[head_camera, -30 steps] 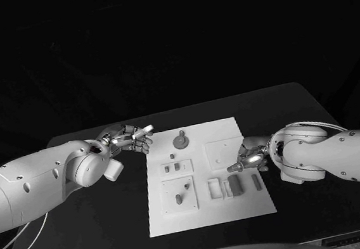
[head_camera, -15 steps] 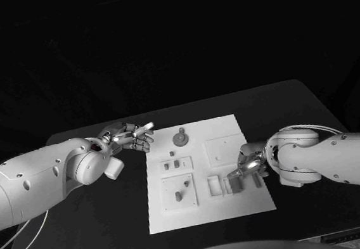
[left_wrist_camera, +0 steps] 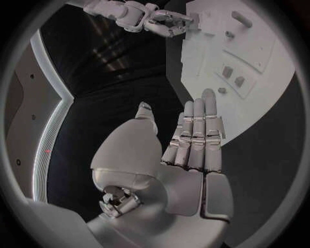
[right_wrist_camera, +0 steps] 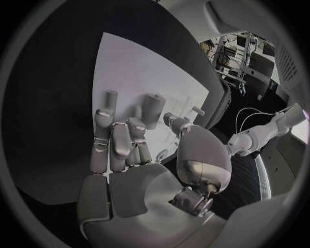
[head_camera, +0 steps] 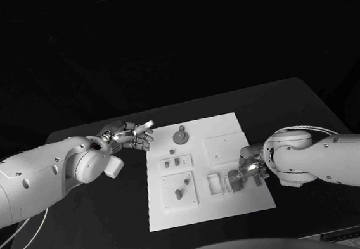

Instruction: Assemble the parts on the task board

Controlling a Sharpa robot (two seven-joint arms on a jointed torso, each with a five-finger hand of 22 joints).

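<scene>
The white task board [head_camera: 209,212] lies in the middle of the black table. It carries a round grey part [head_camera: 180,137] at its far end, small parts [head_camera: 175,163] further in, a frame-shaped part [head_camera: 214,185] and a dark block [head_camera: 234,184]. My right hand [head_camera: 248,171] hangs over the board's near right area, fingertips down at the dark block. In the right wrist view its fingers [right_wrist_camera: 115,135] and thumb stand apart over the board [right_wrist_camera: 129,67] with the dark block between them. My left hand [head_camera: 130,136] hovers off the board's far left corner, fingers extended and empty [left_wrist_camera: 197,139].
The left wrist view shows the board [left_wrist_camera: 265,98] with its small parts [left_wrist_camera: 233,76] and my right hand [left_wrist_camera: 150,17] beyond. Bare black table [head_camera: 85,229] runs on both sides of the board; its near edge is close.
My right hand has slid toward the board's near edge and now hangs over the dark block, covering the thin bar beside it. The left hand has stayed put.
</scene>
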